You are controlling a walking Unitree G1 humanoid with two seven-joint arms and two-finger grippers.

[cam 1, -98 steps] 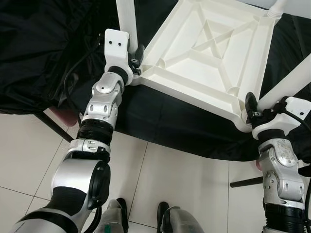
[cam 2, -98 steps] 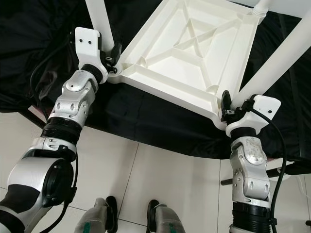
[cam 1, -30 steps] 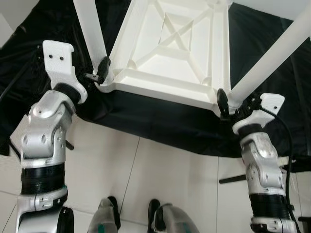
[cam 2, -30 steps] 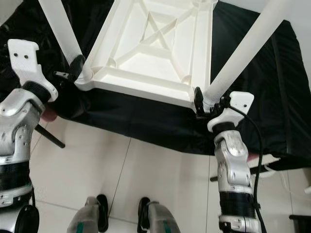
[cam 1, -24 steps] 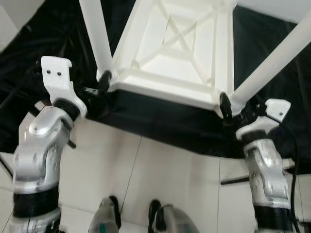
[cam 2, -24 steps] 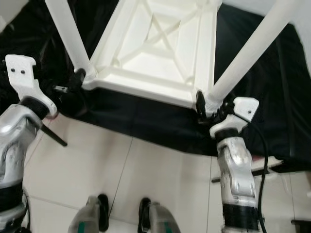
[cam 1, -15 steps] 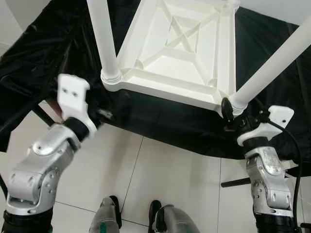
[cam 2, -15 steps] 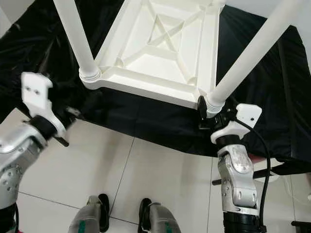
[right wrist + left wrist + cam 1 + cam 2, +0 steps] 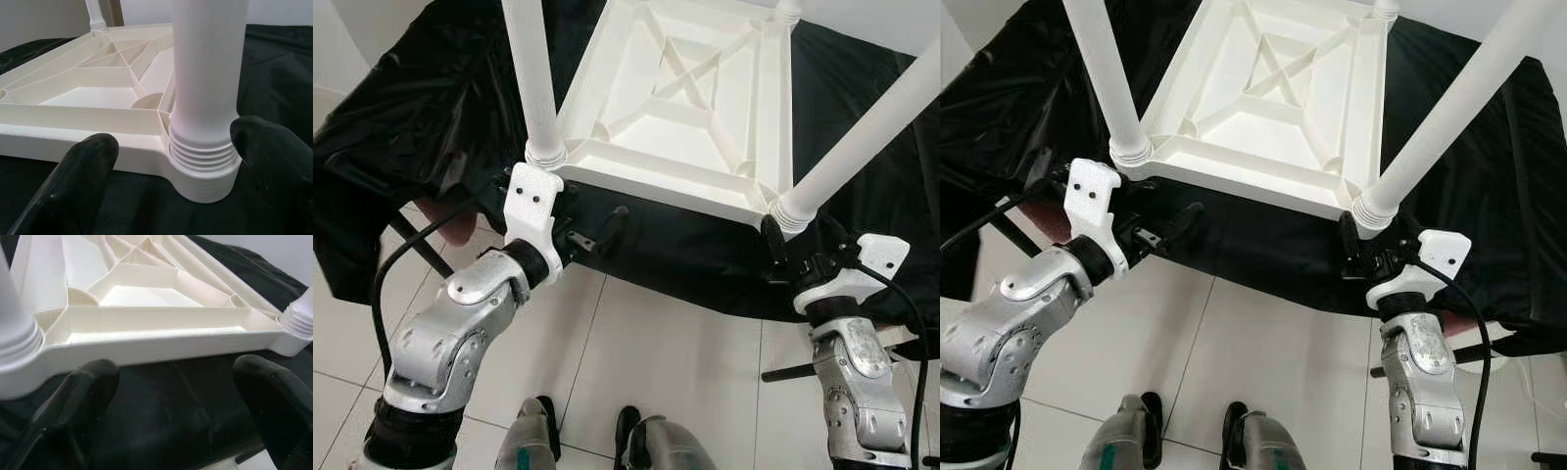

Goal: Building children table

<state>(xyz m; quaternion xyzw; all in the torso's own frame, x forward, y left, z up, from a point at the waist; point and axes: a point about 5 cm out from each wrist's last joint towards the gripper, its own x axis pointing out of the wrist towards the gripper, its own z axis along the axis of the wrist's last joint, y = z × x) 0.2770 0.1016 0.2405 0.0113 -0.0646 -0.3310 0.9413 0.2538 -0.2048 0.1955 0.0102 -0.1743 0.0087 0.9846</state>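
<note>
Upturned white table [image 9: 690,108] on black cloth [image 9: 421,108], left jaws open before its edge, right jaws open astride a leg [image 9: 208,73]

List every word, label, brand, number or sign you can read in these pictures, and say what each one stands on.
None: no readable text, label, brand, number or sign shows anywhere.
The upturned white table and its legs are plain moulded plastic.
The black cloth under it is unmarked.
The left gripper and right gripper have plain white wrist housings with screw holes only.
The green patches on the robot's feet carry nothing legible.
</note>
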